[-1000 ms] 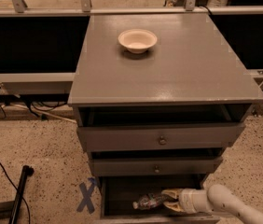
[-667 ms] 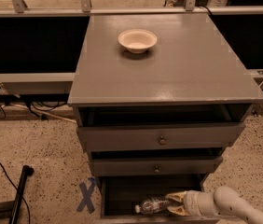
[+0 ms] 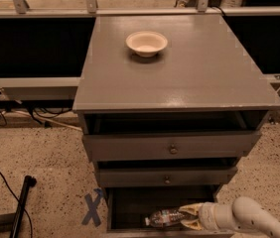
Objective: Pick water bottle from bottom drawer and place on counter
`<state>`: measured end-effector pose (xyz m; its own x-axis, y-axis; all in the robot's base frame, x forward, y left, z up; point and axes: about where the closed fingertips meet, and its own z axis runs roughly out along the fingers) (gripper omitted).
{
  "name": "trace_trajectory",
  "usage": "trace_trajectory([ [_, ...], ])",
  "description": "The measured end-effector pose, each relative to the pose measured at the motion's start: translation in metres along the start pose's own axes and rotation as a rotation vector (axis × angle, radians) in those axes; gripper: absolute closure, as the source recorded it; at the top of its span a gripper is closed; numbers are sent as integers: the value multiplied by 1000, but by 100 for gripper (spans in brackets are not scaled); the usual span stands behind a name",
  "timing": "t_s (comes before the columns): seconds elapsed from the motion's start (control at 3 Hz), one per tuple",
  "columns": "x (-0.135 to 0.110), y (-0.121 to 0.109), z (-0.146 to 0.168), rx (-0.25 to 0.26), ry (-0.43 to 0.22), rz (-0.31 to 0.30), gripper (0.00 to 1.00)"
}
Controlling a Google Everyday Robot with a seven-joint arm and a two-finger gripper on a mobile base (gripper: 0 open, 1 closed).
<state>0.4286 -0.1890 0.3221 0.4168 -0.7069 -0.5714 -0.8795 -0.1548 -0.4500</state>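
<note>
The water bottle is on its side in the open bottom drawer, cap end to the left. My gripper reaches into the drawer from the right on a cream arm. Its two tan fingers sit above and below the bottle's right end and close on it. The bottle is held up off the drawer's floor. The grey counter on top of the cabinet is far above the gripper.
A cream bowl stands on the counter near its back. The two upper drawers are pulled partly out above the bottom drawer. A blue X mark and a black pole are on the speckled floor at left.
The gripper and the bottle shifted slightly to the right and up inside the drawer. The fingers stay around the bottle's right end.
</note>
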Motion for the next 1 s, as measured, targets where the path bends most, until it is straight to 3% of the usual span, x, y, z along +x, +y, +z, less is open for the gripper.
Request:
trace_trajectory([
  [0.33,24,9,33,-74,40,93,100],
  [0.67,59,23,96,-143,3,186,100],
  [1.0,90,14,126,-118,1,220,95],
])
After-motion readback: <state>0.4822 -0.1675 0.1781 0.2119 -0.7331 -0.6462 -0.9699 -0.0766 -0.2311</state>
